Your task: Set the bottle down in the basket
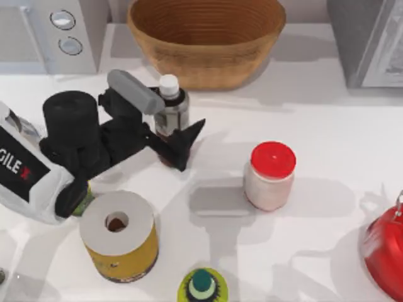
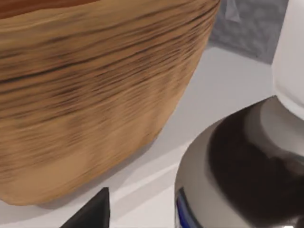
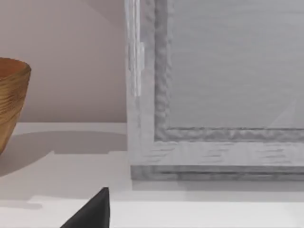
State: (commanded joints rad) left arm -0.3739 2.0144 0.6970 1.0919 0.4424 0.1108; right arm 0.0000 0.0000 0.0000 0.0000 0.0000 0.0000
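**Inspector:** Your left tool (image 1: 169, 129) is pinching the bottle (image 1: 170, 108) low on its body, one finger on each side, so the white cap and grey neck stand clear above the grip. The bottle is upright, just in front of the basket (image 1: 206, 39), at the left-centre of the bench (image 1: 327, 126). I cannot tell whether its base rests on the bench or is off it.

**Operator:** Why grip it so low?

**Inspector:** My judgement: you keep it vertical for the carry. The left wrist view shows the basket's ribbed wall (image 2: 95, 95) rising close beside the bottle's shoulder (image 2: 237, 156), so you will need height to pass the rim.

**Operator:** And the right tool?

**Inspector:** A fingertip (image 3: 92, 211) shows, facing the grey appliance (image 3: 218, 85); whether spread or pressed together, I cannot tell. The red-lidded jar (image 1: 271, 176) and paper roll (image 1: 119, 236) stand apart from your path.
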